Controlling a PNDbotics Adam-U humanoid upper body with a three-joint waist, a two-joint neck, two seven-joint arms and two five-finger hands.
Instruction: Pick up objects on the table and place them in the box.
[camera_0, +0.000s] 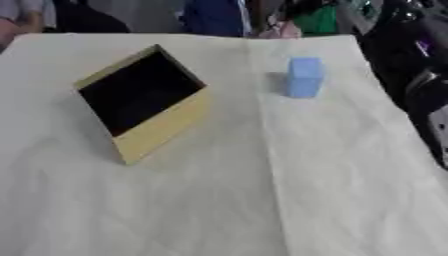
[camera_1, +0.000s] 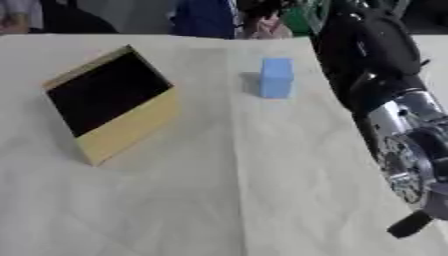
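pale cream cloth covers the bench (camera_0: 219, 200), with a straight fold line running from the far edge toward us just right of the middle. our right arm (camera_1: 385, 100) comes down along the right edge in the right eye view, black above with silver joints lower down, and it stands over the cloth's right border. of the right hand (camera_1: 409, 225) we see only dark fingers and silver knuckles at the top edge; we cannot tell whether its fingers are curled or straight, and it holds nothing that we can see. our left hand shows in neither view.

below that hand in the picture stands the blue block (camera_0: 304, 77), upright on the cloth just right of the fold line, near the far edge. it touches nothing but the cloth. the forearm runs beside it on its right, near but apart from it.

left of the hand, across the fold line, lies the box (camera_0: 144, 100): tan walls, dark inside, turned cornerwise to us, its open top facing up. we see nothing inside it. the block and the box stand apart with bare cloth between them, and bare cloth also lies between the hand and the block.

beyond the far edge, clothing in blue, green and dark shades shows, touching nothing on the bench.
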